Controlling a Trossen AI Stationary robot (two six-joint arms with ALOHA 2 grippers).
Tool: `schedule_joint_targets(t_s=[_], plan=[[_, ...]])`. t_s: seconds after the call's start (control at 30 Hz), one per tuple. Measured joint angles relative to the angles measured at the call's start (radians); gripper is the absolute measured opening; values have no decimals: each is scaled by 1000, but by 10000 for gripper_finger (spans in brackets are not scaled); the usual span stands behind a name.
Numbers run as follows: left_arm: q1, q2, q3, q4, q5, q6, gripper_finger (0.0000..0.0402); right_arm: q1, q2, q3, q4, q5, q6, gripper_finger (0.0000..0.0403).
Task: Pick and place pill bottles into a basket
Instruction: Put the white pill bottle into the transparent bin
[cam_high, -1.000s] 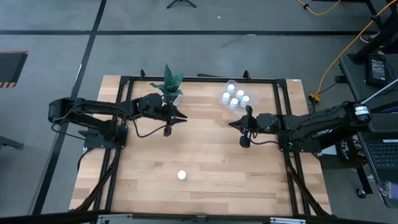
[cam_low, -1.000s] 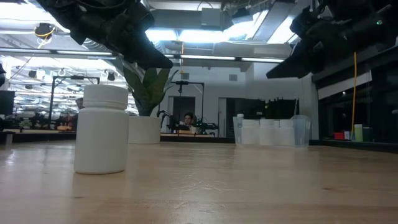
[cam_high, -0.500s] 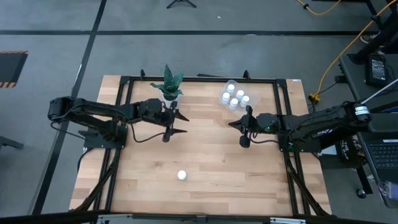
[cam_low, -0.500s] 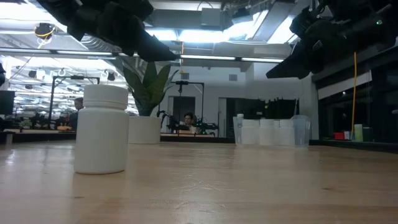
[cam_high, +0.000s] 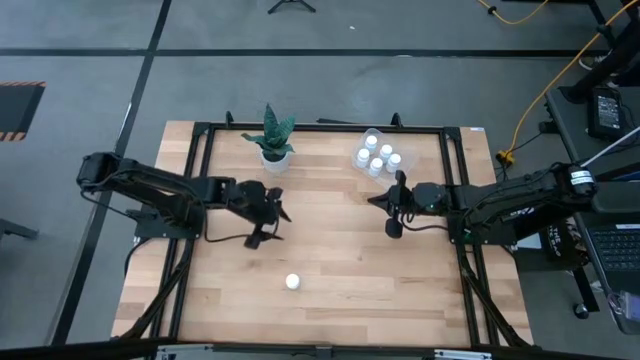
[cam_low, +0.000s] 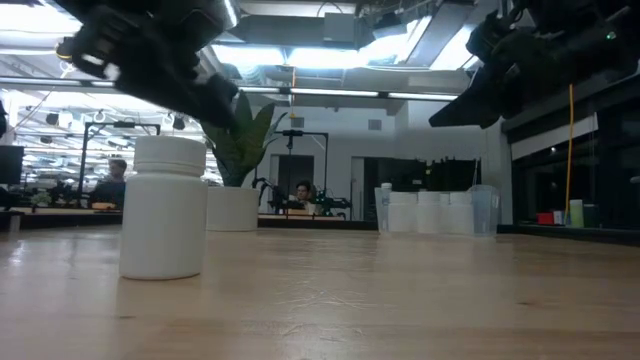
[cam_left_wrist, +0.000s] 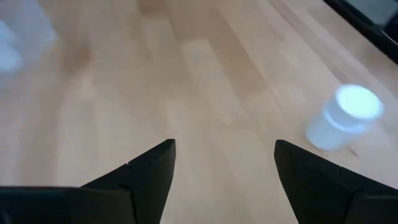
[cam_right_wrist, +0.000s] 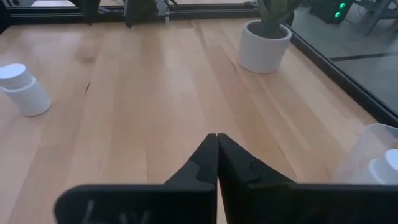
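One white pill bottle (cam_high: 292, 282) stands upright on its base alone near the table's near edge; it also shows in the low view (cam_low: 162, 207), the left wrist view (cam_left_wrist: 345, 118) and the right wrist view (cam_right_wrist: 22, 90). The clear basket (cam_high: 364, 140) at the far right holds several white bottles (cam_high: 378, 158). My left gripper (cam_high: 270, 228) is open and empty above the table's middle left, short of the lone bottle; its fingers show spread in the left wrist view (cam_left_wrist: 222, 152). My right gripper (cam_high: 372, 198) is shut and empty, near the basket's near side.
A white pot with a green plant (cam_high: 273, 140) stands at the far edge, left of the basket. A black frame (cam_high: 320, 127) runs round the table. Bare wood lies between the lone bottle and the basket.
My left gripper has gone from beside the plant pot toward the table's near edge, closer to the lone bottle, and shows blurred in the low view. The right arm, the bottles and the basket have kept still.
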Motion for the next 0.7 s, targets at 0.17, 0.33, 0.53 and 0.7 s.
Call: schedule_joint_targets(t_s=[0.17,0.33,0.53,0.7], plan=[[-60,0,0,-99,0,-119,267,5,0,0,0,0,6,6],[-127,0,0,-136,-1,-246,267,6,0,0,0,-17,7,6],[-228,0,0,-72,-2,-335,267,6,0,0,0,-17,7,7],[-328,12,-12,-56,-170,-394,267,6,0,0,0,-25,7,7]])
